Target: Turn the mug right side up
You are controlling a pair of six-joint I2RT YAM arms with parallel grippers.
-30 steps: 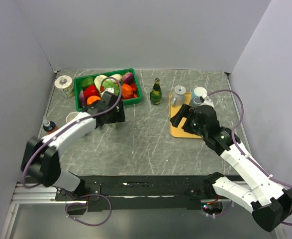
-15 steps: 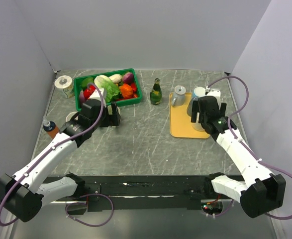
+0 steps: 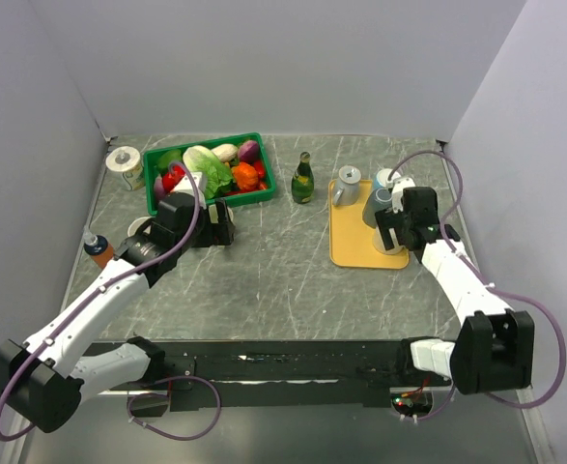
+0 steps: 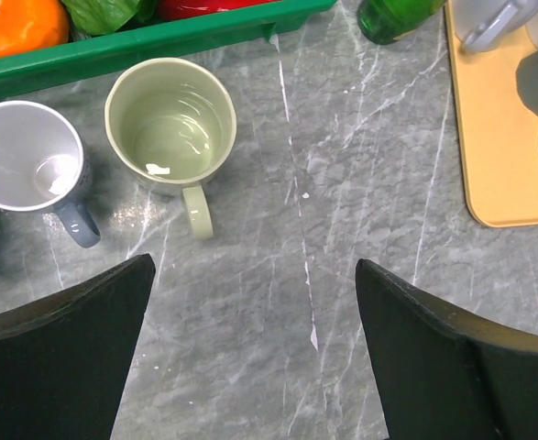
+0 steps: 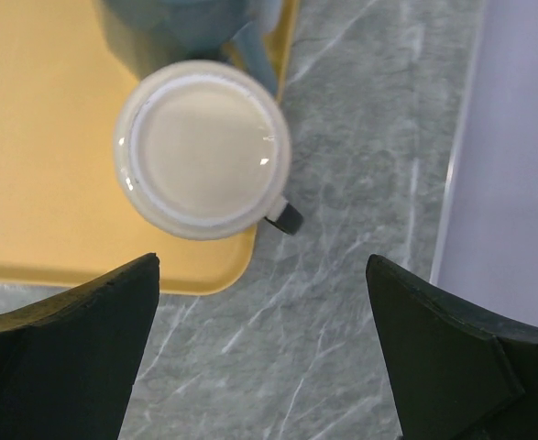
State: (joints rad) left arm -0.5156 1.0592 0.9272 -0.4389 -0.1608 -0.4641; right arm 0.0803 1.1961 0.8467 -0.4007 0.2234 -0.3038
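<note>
In the right wrist view a white mug (image 5: 202, 147) with a dark handle stands bottom up on the near right corner of the yellow tray (image 5: 39, 183). A blue mug (image 5: 172, 27) stands just behind it. My right gripper (image 5: 262, 261) hangs open above the white mug, a little to its near side, with nothing between its fingers. My left gripper (image 4: 255, 266) is open over bare table. Ahead of it stand a pale green mug (image 4: 170, 124) and a white mug (image 4: 26, 156), both with their mouths up. From above, the right gripper (image 3: 396, 224) covers most of the white mug.
A green bin (image 3: 257, 137) of vegetables sits at the back left, with a green bottle (image 3: 303, 179) to its right. A grey mug (image 3: 347, 179) stands on the tray's far left corner. A tin (image 3: 124, 161) and a small orange bottle (image 3: 97, 249) stand along the left wall.
The right arm has swung right and back, and its gripper now hangs over the tray's near right corner. The left arm drew back from the bin and has held still for the last half second.
</note>
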